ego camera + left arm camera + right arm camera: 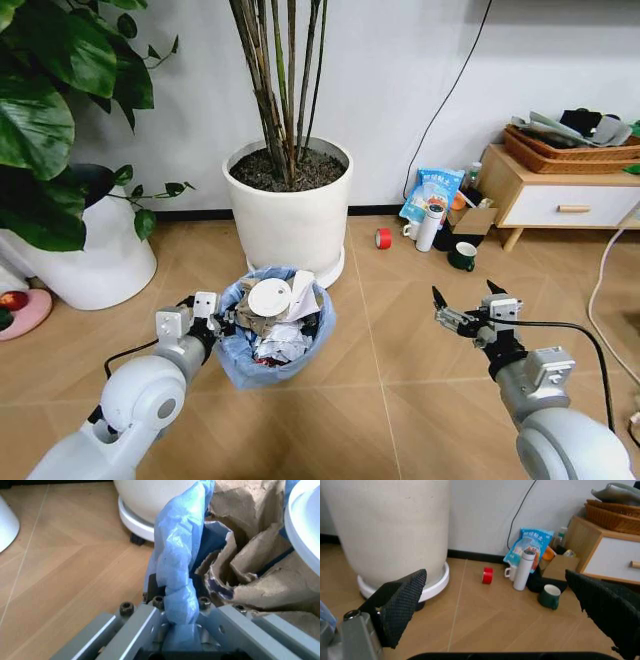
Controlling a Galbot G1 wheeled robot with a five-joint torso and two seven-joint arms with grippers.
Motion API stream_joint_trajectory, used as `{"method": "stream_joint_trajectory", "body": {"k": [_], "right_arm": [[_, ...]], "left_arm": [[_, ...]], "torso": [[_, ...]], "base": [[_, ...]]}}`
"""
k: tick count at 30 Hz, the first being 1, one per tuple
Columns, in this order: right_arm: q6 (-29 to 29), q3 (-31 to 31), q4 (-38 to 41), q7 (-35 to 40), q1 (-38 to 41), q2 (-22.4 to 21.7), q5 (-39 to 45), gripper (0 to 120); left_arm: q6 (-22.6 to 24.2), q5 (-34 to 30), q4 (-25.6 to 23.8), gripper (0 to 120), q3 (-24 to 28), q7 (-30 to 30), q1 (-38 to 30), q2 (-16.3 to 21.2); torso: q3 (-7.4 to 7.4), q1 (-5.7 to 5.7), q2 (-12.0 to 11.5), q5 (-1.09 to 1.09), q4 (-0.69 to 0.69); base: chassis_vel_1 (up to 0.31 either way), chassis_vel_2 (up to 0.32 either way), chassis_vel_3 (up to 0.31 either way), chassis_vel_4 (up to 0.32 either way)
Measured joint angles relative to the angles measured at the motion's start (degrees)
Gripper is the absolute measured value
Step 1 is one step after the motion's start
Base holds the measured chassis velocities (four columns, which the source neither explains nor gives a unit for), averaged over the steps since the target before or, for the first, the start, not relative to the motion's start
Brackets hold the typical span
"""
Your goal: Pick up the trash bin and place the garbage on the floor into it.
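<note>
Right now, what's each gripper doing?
Left gripper: shut on the trash bin rim, bag pinched.
Right gripper: open, holding nothing.

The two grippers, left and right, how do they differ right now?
The left gripper is shut on the trash bin, pinching its blue-bagged rim; the right gripper is open and holds nothing. The left one sits against the bin, which is stuffed with garbage; the right one hangs over bare floor, apart from everything. Both reach forward, the right one higher.
</note>
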Motion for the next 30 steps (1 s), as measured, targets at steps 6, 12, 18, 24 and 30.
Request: {"method": "stream_joint_trajectory", "body": {"k": [6,12,18,24,30], "right_arm": [[0.1,-0.6,0.4,-0.1,-0.8,-0.1,-0.6,100],[0.5,-0.7,0.6,-0.1,-1.3,-0.5,-0.7,100],[0.7,-0.8,0.6,-0.1,-1.5,-0.7,-0.7,100],[0.8,-1.4,0.6,-0.1,-1.5,-0.7,-0.7,100],[0.9,-1.5,0.5,-0.1,-1.6,-0.9,-0.7,100]], "left_arm": [[-0.1,0.1,-0.7,0,-1.0,0.0,0.9,0.0],[-0.2,0.9,-1.3,0,-1.2,0.1,2.3,-0.6],[-0.3,1.5,-1.9,0,-1.8,0.2,3.8,-0.9],[-0.3,2.0,-2.5,0,-3.0,0.6,5.3,-1.1],[-0.4,2.4,-2.8,0,-3.1,0.7,6.0,-1.7]], "torso": [[0.00,0.00,0.0,-0.02,0.00],[0.01,0.00,0.0,-0.03,0.01],[0.01,0.00,0.0,0.00,0.01],[0.01,0.00,0.0,-0.08,0.02],[0.00,0.00,0.0,-0.06,0.00]], "base": [[0.305,-0.077,-0.300,0.087],[0.364,-0.022,-0.374,0.020],[0.397,-0.017,-0.374,0.013],[0.372,-0.024,-0.366,0.024],[0.362,-0.033,-0.370,0.023]]}}
